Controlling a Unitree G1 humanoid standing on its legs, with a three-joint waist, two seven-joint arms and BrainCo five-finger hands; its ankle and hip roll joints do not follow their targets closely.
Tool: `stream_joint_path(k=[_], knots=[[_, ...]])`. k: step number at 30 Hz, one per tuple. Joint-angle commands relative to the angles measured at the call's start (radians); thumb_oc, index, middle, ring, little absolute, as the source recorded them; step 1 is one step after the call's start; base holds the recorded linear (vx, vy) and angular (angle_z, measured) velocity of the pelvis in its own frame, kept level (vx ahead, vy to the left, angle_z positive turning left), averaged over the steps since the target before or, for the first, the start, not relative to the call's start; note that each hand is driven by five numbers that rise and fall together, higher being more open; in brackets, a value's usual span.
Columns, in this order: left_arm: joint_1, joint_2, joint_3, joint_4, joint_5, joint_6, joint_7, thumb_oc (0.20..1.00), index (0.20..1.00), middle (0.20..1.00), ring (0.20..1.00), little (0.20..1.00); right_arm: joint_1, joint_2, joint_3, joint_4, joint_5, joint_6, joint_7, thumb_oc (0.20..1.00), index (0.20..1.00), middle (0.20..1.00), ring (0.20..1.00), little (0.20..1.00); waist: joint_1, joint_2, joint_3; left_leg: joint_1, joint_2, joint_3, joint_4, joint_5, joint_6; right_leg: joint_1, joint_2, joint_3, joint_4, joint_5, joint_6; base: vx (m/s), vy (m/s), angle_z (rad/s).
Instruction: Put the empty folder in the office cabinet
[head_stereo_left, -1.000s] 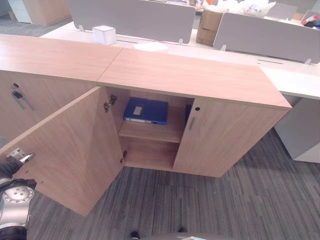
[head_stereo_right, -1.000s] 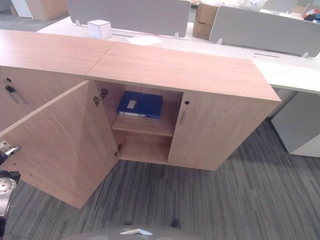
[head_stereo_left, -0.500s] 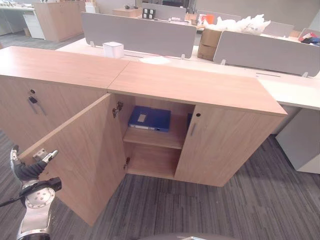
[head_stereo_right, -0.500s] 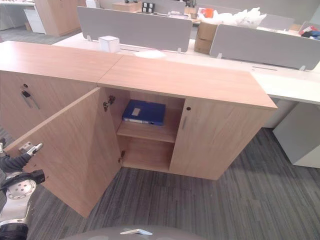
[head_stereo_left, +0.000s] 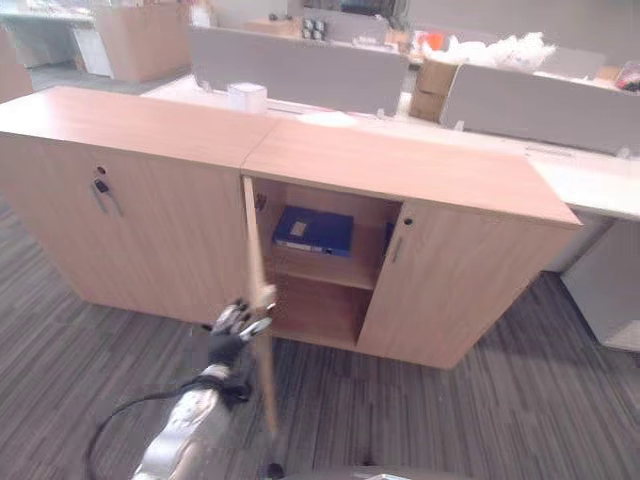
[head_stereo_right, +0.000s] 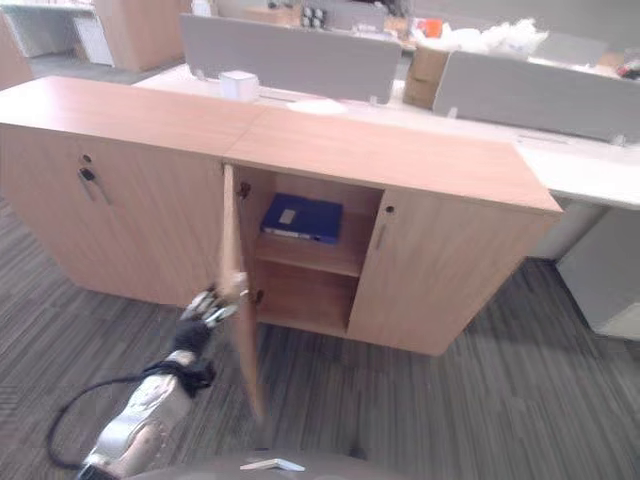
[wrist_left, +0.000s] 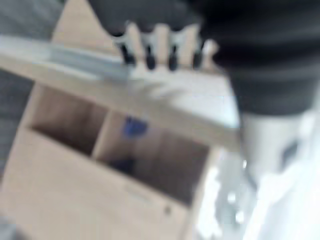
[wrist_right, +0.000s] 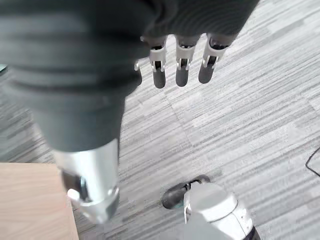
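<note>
At the cabinet door's (head_stereo_left: 257, 290) free edge the left robot hand (head_stereo_left: 232, 328) seems to rest relaxed fingers while the blue folder (head_stereo_left: 314, 230) lies on the upper shelf (head_stereo_left: 318, 272) at twelve o'clock, the right robot hand (wrist_right: 180, 60) hanging slack, so swinging the door shut comes next.

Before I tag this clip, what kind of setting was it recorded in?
Most likely an open-plan office. Low wooden cabinets stand on grey striped carpet, with white desks behind them split by grey divider screens. A blue folder lies on the open cabinet's upper shelf.
</note>
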Motion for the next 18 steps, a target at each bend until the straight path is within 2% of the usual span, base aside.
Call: stream_joint_path(k=[1, 5, 10, 15, 17, 18], knots=[[-0.088, -0.032, -0.011, -0.126, -0.012, -0.021, -0.051, 1.0, 1.0, 1.0, 1.0, 1.0, 0.012, 0.027, 0.031, 0.032, 0.056, 0.004, -0.036, 1.0, 1.0, 1.0, 1.0, 1.0, -0.069, -0.029, 0.053, 0.134, 0.003, 0.008, -0.305, 0.119, -0.007, 0.13, -0.009, -0.027, -0.02, 0.046, -0.04, -0.02, -0.014, -0.77], [-0.088, -0.032, -0.007, -0.092, 0.046, -0.047, -0.028, 1.0, 1.0, 1.0, 1.0, 1.0, 0.012, 0.037, 0.041, 0.018, 0.067, -0.005, -0.061, 1.0, 1.0, 1.0, 1.0, 1.0, -0.072, -0.032, 0.056, 0.136, 0.004, 0.015, -0.305, 0.118, -0.008, 0.126, -0.007, -0.023, -0.016, 0.044, -0.042, -0.01, -0.019, -0.23], [-0.047, -0.029, 0.034, -0.012, 0.051, -0.04, -0.012, 1.0, 1.0, 1.0, 1.0, 1.0, 0.009, 0.032, 0.031, 0.022, 0.054, -0.002, -0.074, 1.0, 1.0, 1.0, 1.0, 1.0, -0.071, -0.027, 0.055, 0.138, 0.006, 0.017, -0.305, 0.12, -0.009, 0.124, -0.006, -0.022, -0.01, 0.043, -0.044, -0.01, -0.008, -0.04], [0.036, -0.028, 0.141, 0.179, 0.105, -0.02, 0.014, 1.0, 1.0, 1.0, 1.0, 1.0, 0.008, 0.023, 0.01, 0.024, 0.036, 0.001, -0.083, 1.0, 1.0, 1.0, 1.0, 1.0, -0.061, -0.017, 0.052, 0.141, 0.006, 0.015, -0.305, 0.123, -0.008, 0.126, -0.005, -0.026, -0.006, 0.039, -0.049, 0.0, -0.002, 0.01], [0.069, -0.04, 0.209, 0.355, 0.168, 0.002, 0.04, 1.0, 1.0, 1.0, 1.0, 1.0, 0.006, 0.021, -0.003, 0.019, 0.038, 0.003, -0.089, 1.0, 1.0, 1.0, 1.0, 1.0, -0.053, -0.01, 0.051, 0.14, 0.005, 0.009, -0.305, 0.127, -0.007, 0.128, -0.005, -0.032, -0.002, 0.034, -0.052, 0.0, -0.007, 0.08], [0.068, -0.041, 0.209, 0.357, 0.169, 0.001, 0.04, 1.0, 1.0, 1.0, 1.0, 1.0, 0.005, 0.021, -0.003, 0.019, 0.038, 0.003, -0.089, 1.0, 1.0, 1.0, 1.0, 1.0, -0.054, -0.01, 0.051, 0.14, 0.005, 0.008, -0.305, 0.127, -0.008, 0.128, -0.005, -0.032, -0.002, 0.033, -0.052, 0.0, -0.001, 0.11]])
